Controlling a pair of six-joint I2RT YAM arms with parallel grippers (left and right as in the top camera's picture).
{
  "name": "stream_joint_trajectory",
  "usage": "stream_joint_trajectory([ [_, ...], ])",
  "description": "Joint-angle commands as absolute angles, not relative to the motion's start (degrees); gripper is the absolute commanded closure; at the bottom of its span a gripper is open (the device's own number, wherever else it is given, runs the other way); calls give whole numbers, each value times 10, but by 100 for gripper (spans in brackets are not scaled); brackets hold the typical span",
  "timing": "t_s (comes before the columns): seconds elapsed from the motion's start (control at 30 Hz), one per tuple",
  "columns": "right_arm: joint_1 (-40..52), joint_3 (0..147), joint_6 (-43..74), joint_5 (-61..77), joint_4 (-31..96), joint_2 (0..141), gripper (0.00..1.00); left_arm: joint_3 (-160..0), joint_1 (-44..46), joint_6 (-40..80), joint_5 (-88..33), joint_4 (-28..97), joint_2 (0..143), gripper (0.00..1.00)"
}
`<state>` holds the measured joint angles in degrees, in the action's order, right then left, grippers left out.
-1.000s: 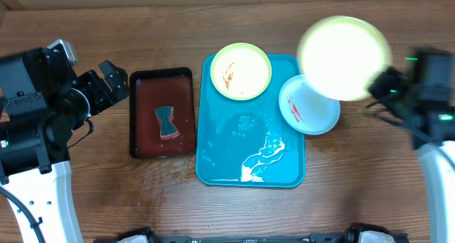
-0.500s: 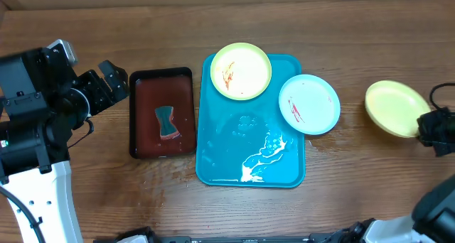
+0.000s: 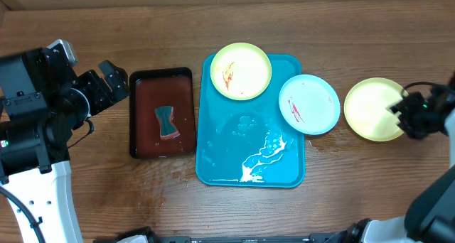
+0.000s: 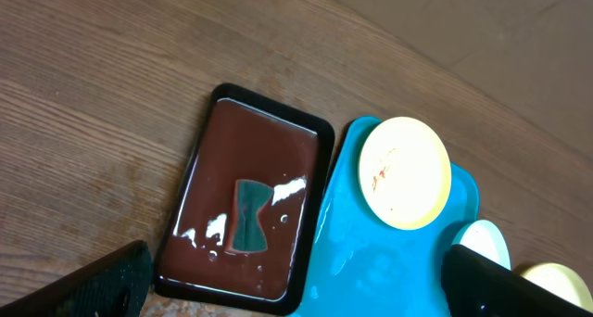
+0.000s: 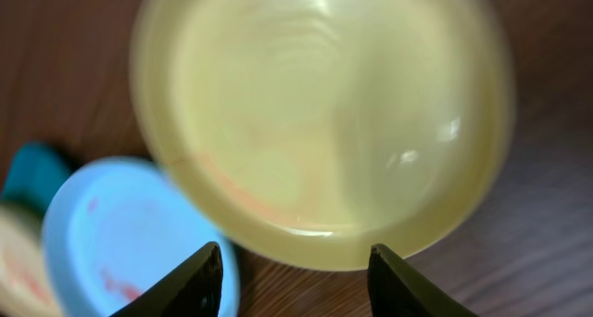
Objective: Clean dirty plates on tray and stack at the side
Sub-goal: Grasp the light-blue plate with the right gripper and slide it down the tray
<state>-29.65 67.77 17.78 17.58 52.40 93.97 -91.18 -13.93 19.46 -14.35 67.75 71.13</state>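
A clean yellow-green plate (image 3: 373,108) lies flat on the wood to the right of the turquoise tray (image 3: 227,154). My right gripper (image 3: 398,109) is at its right rim, open, and in the right wrist view the plate (image 5: 320,113) lies just ahead of my right gripper (image 5: 295,257), with nothing between the fingers. A yellow-green plate with a red-orange smear (image 3: 242,71) rests on the tray's far end. A light blue smeared plate (image 3: 308,104) overlaps the tray's right edge. My left gripper (image 3: 114,83) hangs open at the far left, away from all plates.
A black tray with brown-red liquid (image 3: 136,115) stands left of the turquoise tray, a teal sponge (image 3: 167,122) lying in it. White glints of light streak the turquoise tray's near half. The left wrist view shows the sponge (image 4: 248,215) from above.
The right gripper brought the yellow-green plate down from high above the tray to the wood on the right, then opened. The left arm has not moved.
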Motion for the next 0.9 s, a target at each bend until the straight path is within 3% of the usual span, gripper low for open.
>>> stream_joint_trajectory([
  [0.0, -205, 683, 72, 230, 525, 891, 48, -920, -142, 188, -140, 675, 712, 0],
  [0.2, -49, 679, 95, 35, 488, 916, 46, -920, -142, 188, -140, 675, 712, 0],
  [0.37, 11, 678, 120, -86, 433, 970, 44, -920, -142, 188, -140, 675, 712, 0],
  [0.67, 6, 678, 119, -31, 364, 1037, 45, -920, -142, 188, -140, 675, 712, 0],
  [0.77, 7, 678, 117, -17, 348, 1046, 53, -920, -142, 188, -140, 675, 712, 0],
  [0.87, 7, 678, 110, -18, 331, 1049, 55, -920, -142, 188, -140, 675, 712, 0],
])
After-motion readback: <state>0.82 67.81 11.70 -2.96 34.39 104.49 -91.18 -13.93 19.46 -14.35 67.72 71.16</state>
